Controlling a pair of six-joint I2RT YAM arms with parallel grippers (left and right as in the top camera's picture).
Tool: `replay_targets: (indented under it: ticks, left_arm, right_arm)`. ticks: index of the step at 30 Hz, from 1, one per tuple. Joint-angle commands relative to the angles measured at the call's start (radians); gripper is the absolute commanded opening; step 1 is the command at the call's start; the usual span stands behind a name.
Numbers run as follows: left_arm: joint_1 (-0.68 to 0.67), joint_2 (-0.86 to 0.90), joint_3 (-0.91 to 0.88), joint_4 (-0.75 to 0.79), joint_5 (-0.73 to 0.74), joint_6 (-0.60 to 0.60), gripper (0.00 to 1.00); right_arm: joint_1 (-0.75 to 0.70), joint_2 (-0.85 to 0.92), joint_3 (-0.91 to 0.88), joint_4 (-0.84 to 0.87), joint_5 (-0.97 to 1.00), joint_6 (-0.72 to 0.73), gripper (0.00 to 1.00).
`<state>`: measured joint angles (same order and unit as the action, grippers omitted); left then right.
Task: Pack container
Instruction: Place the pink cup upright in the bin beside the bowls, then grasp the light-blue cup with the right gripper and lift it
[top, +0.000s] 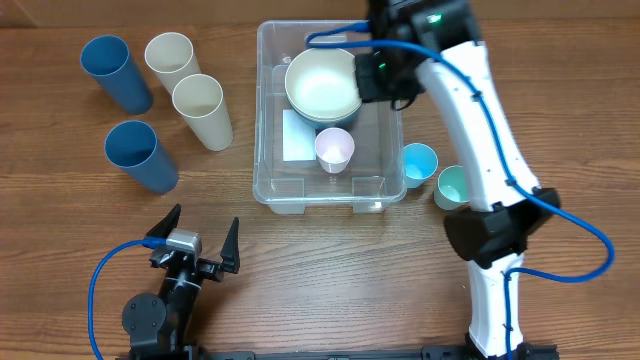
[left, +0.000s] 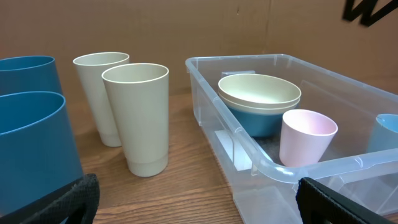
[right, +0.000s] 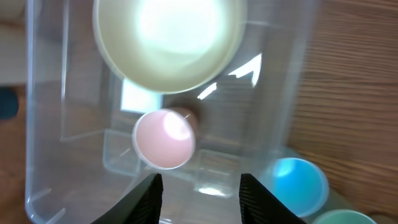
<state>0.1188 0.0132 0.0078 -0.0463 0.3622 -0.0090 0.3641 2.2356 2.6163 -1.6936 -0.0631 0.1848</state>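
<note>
The left gripper (top: 204, 218) is seen spread wide and empty at the table's 7 o'clock edge, kept clear of the work with its opening aimed toward 12 o'clock. At 10 o'clock a far blue tumbler (top: 115, 72) and a near blue tumbler (top: 140, 155) are stood upright. Just to their right are a far cream tumbler (top: 172, 62) and a near cream tumbler (top: 203, 110). The four are kept apart, presumably so that each can be gripped singly, and none is packed yet. The container (top: 268, 120) is set near the table's middle, slightly toward 12 o'clock, open side up and within reach of both arms. Inside it, a cream bowl (top: 322, 85) is nested in a blue bowl (left: 267, 124) toward the 12 o'clock side, a stacking judged to save room. A pink cup (top: 335, 150) is stood at 6 o'clock of the bowls. A white label (top: 297, 135) is seen on the container's floor, but no writing can be read on it, and no brand is visible anywhere. The right gripper (right: 200, 182) is held above the container's 3 o'clock side, its fingers parted with nothing between them. Outside the wall, at 4 o'clock, a light blue cup (top: 419, 163) and a teal cup (top: 452, 187) are stood unpacked.
</note>
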Motion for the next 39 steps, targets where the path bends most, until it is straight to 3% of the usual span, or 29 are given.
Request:
replay_targets:
  ticks: [1, 5, 8, 14, 20, 28, 33, 39]
  left_arm:
    - [0.005, -0.008, -0.003, -0.001, -0.003, -0.014, 1.00]
    - [0.005, -0.008, -0.003, -0.001, -0.003, -0.014, 1.00]
    - [0.005, -0.008, -0.003, -0.001, -0.003, -0.014, 1.00]
    - [0.005, -0.008, -0.003, -0.001, -0.003, -0.014, 1.00]
    - [0.005, -0.008, -0.003, -0.001, -0.003, -0.014, 1.00]
    - [0.005, -0.008, -0.003, -0.001, -0.003, -0.014, 1.00]
    - [0.005, -0.008, -0.003, -0.001, -0.003, -0.014, 1.00]
    - [0.005, -0.008, -0.003, -0.001, -0.003, -0.014, 1.00]
  right_arm:
    - [-0.129, -0.079, -0.012, -0.001, -0.027, 0.028, 0.42]
    - [-0.273, -0.262, -0.270, 0.000, -0.025, 0.024, 0.42]
    - [-0.298, -0.281, -0.439, 0.018, -0.013, -0.011, 0.42]
    - [-0.297, -0.281, -0.819, 0.282, -0.017, -0.024, 0.43]
    - [-0.291, -0.281, -0.966, 0.494, -0.084, -0.026, 0.43]
    - [-0.278, -0.277, -1.132, 0.642, -0.092, -0.025, 0.42]
    - [-0.278, -0.277, -1.136, 0.701, -0.092, -0.025, 0.05]
    - [-0.340, -0.278, -1.032, 0.740, -0.043, -0.009, 0.04]
